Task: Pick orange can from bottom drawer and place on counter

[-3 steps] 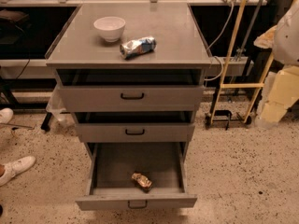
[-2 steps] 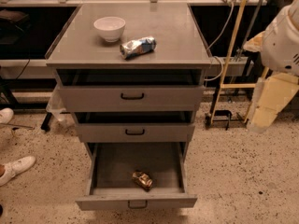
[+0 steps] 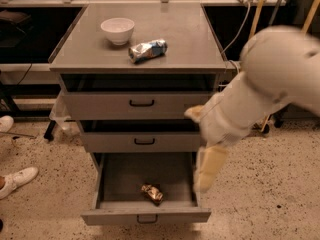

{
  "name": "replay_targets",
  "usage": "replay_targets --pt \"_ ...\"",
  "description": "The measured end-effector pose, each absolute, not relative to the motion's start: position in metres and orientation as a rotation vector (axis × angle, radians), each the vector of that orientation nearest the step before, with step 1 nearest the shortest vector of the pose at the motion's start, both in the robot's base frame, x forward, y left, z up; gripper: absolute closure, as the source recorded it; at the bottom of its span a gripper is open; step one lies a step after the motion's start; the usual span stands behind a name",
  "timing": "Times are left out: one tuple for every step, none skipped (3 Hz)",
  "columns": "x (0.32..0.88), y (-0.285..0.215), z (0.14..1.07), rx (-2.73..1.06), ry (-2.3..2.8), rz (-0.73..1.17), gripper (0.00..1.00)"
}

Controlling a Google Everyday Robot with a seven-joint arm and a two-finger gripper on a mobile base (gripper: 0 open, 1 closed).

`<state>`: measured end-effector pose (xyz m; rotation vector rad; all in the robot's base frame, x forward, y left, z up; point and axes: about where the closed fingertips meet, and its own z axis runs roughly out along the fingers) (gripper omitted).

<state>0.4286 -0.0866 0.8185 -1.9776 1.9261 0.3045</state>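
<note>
The orange can (image 3: 152, 193), small and dented, lies on the floor of the open bottom drawer (image 3: 145, 216), near its front middle. My gripper (image 3: 209, 169) hangs at the end of the white arm (image 3: 270, 79), over the drawer's right edge, to the right of the can and above it, not touching it. The arm is blurred with motion. The counter (image 3: 190, 39) is the grey cabinet top. It carries a white bowl (image 3: 117, 30) and a dented silver-and-blue can (image 3: 147, 50).
The two upper drawers (image 3: 142, 104) (image 3: 144, 141) stand slightly open. White shoes (image 3: 17, 180) are on the speckled floor at the left. Yellow poles and cables (image 3: 257, 9) stand to the right of the cabinet. Dark shelving runs behind it.
My arm has swung in from the right edge of the view, leftward and downward, so the gripper now hangs by the bottom drawer's right side. The can has not moved.
</note>
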Motion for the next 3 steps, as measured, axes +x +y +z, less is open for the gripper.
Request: replay_targets --pt "0.408 0.011 0.688 -2.124 1.844 0.57 0.0" --pt "0.372 0.063 0.555 -2.278 1.88 0.666 0.0" --pt "0.36 0.095 0.513 -2.317 1.859 0.696 0.0"
